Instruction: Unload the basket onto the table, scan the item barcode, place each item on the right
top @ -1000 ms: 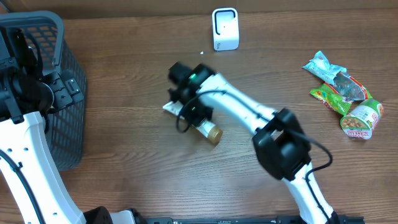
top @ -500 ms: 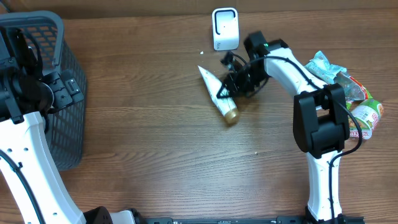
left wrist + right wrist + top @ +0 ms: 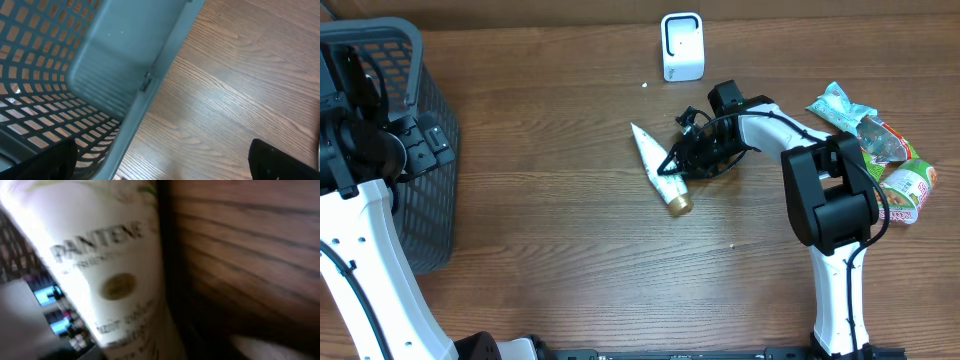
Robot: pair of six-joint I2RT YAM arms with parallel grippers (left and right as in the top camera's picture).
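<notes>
Wooden worktop, mid-scene: a white shampoo tube (image 3: 648, 150) lies just nearer than the scanner (image 3: 682, 45), the right hand (image 3: 682, 160) against it, grip impossible to tell; probably light, squashy and slick, best held near its stiffer gold-capped end.

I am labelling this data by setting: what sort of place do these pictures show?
Probably a mock shop checkout on a wooden table. A small white barcode scanner stands at the back, a grey shopping basket at the left, and a Pantene tube and snack packets lie nearby.
</notes>
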